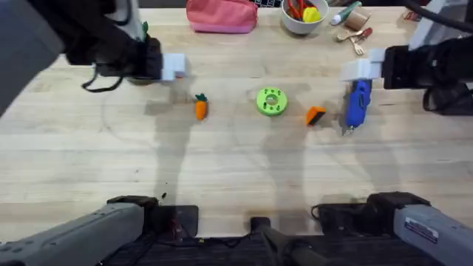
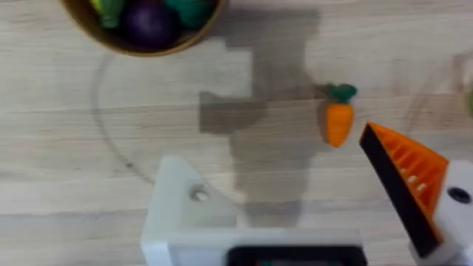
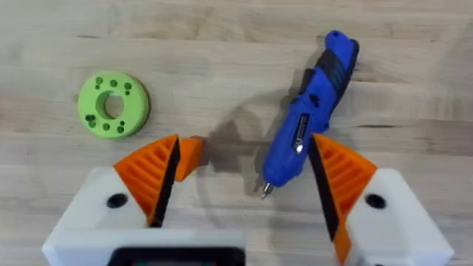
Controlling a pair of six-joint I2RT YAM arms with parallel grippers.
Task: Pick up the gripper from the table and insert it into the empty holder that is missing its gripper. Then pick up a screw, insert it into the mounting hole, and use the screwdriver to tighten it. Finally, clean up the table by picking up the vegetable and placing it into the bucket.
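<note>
Overall, pale wooden table (image 1: 236,177) carries vegetable (image 1: 200,107), screwdriver (image 1: 358,103).

Readable text: none in any view.
Screwdriver (image 3: 310,118): a small pale marking sits on the blue body near the bit end, too blurred to read; in the overhead view it lies at about 3 o'clock from the table's middle.
Right arm's base (image 1: 423,229): a white label with dark marks, at about 5 o'clock in the overhead view, too small to read.
Green ring (image 1: 271,102): holes but no lettering or numbers.
</note>
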